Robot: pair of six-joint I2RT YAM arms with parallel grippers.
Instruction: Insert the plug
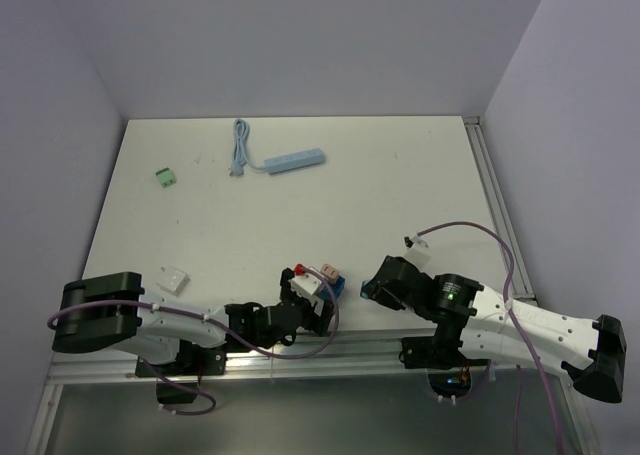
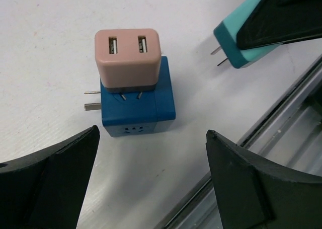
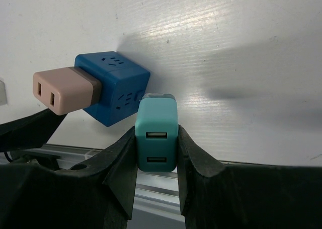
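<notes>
The right gripper (image 3: 156,156) pinched a teal charger (image 3: 157,119) just beside the blue socket cube (image 2: 151,108); the left gripper (image 2: 152,136) gaped wide before it.

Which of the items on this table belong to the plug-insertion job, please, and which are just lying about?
Job: teal charger, blue socket cube, pink charger partly plugged into it.
Lying about: pale blue power strip, green connector, white block.

White table (image 1: 330,205) w/ blue adapter (image 2: 137,117)
</notes>
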